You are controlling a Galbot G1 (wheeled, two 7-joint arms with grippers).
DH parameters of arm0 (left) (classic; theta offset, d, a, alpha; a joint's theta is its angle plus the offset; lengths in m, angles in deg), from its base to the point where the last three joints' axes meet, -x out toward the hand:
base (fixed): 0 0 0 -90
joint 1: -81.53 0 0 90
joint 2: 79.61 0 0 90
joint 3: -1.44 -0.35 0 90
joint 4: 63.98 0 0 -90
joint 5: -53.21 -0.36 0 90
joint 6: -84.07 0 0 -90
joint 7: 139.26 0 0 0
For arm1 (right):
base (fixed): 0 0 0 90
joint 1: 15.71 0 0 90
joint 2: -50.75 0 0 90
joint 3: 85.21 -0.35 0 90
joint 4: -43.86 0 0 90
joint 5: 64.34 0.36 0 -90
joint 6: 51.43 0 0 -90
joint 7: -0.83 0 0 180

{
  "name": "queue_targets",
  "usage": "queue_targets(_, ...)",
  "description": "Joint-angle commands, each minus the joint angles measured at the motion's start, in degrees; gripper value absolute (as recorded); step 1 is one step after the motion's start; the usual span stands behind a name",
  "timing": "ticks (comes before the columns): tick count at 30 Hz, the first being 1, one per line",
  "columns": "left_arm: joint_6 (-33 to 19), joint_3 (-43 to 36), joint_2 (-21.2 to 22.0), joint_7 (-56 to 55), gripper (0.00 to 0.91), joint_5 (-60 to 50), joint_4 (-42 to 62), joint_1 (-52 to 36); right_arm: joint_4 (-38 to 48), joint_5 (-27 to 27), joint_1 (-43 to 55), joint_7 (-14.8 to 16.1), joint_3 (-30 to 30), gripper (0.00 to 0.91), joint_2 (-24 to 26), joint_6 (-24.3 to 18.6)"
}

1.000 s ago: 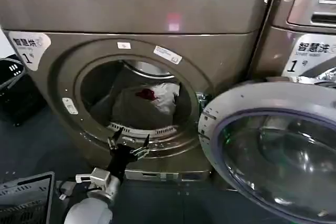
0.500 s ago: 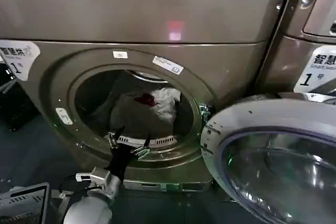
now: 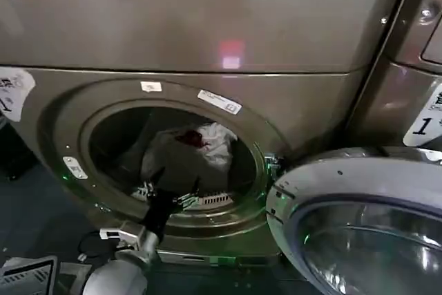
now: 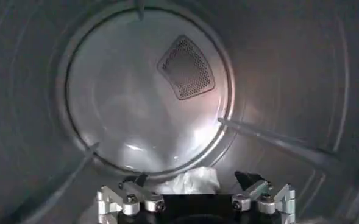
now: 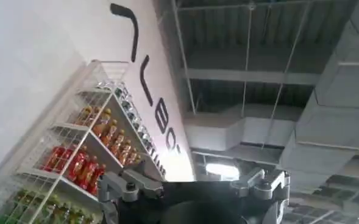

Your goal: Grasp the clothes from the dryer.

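In the head view, the left hand (image 3: 168, 186) sits at the lower lip of the dryer (image 3: 207, 46) porthole, its fingers spread apart and holding nothing, while the clothes (image 3: 190, 153), a pale bundle with a red patch on top, lie on the drum floor just beyond it. The open dryer door (image 3: 359, 233) hangs to the robot's right, close to the opening. The risk here is that the forearm catches on the porthole rim as the hand goes deeper, or that the hand closes short of the bundle and takes only a loose fold, which would likely slip out on the way back. In the left wrist view, the left hand (image 4: 194, 198) looks into the steel drum, with a white corner of the clothes (image 4: 188, 181) just ahead between the spread fingers; a drum rib (image 4: 277, 143) stands nearby, and a reach aimed too high would pass over the fabric and strike the back wall. In the right wrist view, the right hand (image 5: 194, 189) points up toward the ceiling with its fingers apart, beside a shelf of bottles (image 5: 75, 158), idle and well away from the drum, so it poses little hazard.
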Motion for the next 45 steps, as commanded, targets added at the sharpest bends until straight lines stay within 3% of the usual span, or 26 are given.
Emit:
queue_targets(1, -2.62, 1.42, -5.08, 6.5, 0.907, -21.52, 3.2, -6.04, -1.45, -3.02, -1.4, 0.16, -2.39, 0.907, -0.91, 1.28)
queue_targets(4, -4.88, 1.4, -5.45, 8.28, 0.907, -31.87, 5.93, -10.46, -2.36, -2.88, -2.36, 0.65, -3.58, 0.907, -1.53, 1.22)
queue_targets(11, -10.35, -0.8, -3.21, 20.21, 0.907, -38.9, 13.66, -20.1, -4.81, -4.37, -4.27, 0.31, -6.13, 0.907, -3.39, 1.11)
queue_targets(19, -7.29, -2.67, -0.49, 40.76, 0.907, -40.61, 24.95, -34.27, -5.82, -4.17, -6.7, 0.34, -7.37, 0.907, -3.93, 0.43)
queue_targets(22, -10.73, -0.63, 1.42, 52.05, 0.907, -45.0, 27.9, -38.06, -6.3, -3.95, -7.12, 0.46, -7.31, 0.907, -4.46, 0.28)
queue_targets(28, -18.87, 2.23, 5.44, 64.17, 0.907, -54.22, 37.04, -43.77, -6.47, -1.68, -7.62, 0.33, -7.05, 0.907, -4.64, -0.7)
queue_targets(33, -22.15, 2.08, 5.86, 65.48, 0.907, -60.08, 42.39, -47.43, -7.17, -1.27, -7.84, 0.48, -6.79, 0.907, -5.04, -0.85)
queue_targets(45, -20.53, -3.91, 4.3, 65.54, 0.907, -53.19, 53.91, -53.87, -6.98, -0.5, -8.49, 1.0, -6.41, 0.907, -5.22, -1.23)
